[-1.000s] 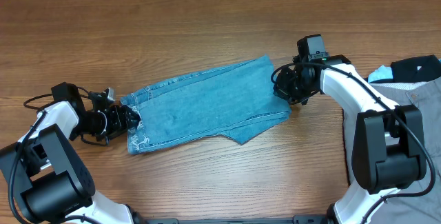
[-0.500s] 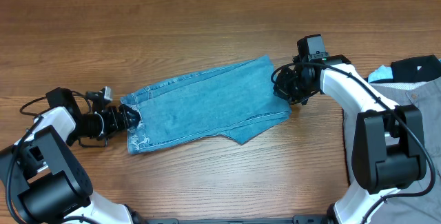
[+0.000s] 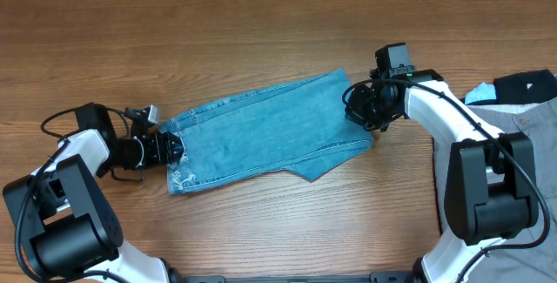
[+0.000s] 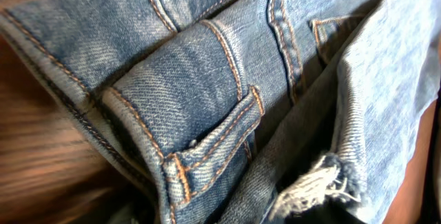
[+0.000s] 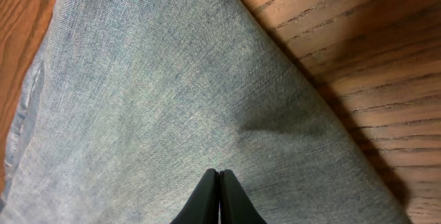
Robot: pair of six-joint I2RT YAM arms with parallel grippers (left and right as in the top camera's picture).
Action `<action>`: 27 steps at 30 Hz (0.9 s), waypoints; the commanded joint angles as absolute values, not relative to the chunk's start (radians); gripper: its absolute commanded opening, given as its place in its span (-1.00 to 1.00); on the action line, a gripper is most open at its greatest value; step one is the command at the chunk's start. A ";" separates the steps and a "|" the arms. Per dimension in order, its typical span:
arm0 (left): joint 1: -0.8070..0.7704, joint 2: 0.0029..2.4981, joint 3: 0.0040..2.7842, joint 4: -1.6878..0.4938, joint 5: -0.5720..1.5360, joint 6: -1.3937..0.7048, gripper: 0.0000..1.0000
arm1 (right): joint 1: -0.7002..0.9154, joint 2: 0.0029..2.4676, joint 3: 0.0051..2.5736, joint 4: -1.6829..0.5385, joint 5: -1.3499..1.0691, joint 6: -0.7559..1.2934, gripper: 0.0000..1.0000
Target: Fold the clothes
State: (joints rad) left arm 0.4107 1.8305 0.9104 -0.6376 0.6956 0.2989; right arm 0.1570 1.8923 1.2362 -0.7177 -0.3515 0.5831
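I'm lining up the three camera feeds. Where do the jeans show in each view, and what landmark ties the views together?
Overhead: the jeans lie slanted across the middle of the picture.
Left wrist: the jeans fill nearly the whole frame, with a belt loop at centre and a frayed hem at the bottom.
Right wrist: plain denim of the jeans covers most of the picture.
Shared landmark: the wooden table.
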 commanded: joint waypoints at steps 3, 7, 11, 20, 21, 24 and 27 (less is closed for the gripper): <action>0.390 1.942 0.828 -0.675 0.462 0.303 -0.44 | 0.156 1.861 1.253 -0.708 -0.353 0.602 -0.90; 0.407 1.941 0.852 -0.694 0.462 0.288 -0.92 | 0.156 1.861 1.253 -0.710 -0.353 0.601 -0.90; 0.443 1.930 0.952 -0.798 0.461 0.261 -0.91 | 0.156 1.845 1.255 -0.719 -0.341 0.601 -0.92; 0.522 1.850 1.436 -1.207 0.346 0.208 -0.92 | 0.156 1.686 1.351 -0.820 -0.303 0.572 -0.92; 0.522 1.844 1.496 -1.244 0.315 0.194 -0.91 | 0.156 1.667 1.359 -0.825 -0.304 0.572 -0.92; 0.515 1.838 1.686 -1.357 0.255 0.175 -0.92 | 0.156 1.613 1.380 -0.837 -0.304 0.572 -0.92; 0.491 1.838 1.850 -1.442 0.254 0.150 -0.92 | 0.156 1.571 1.384 -0.842 -0.304 0.572 -0.92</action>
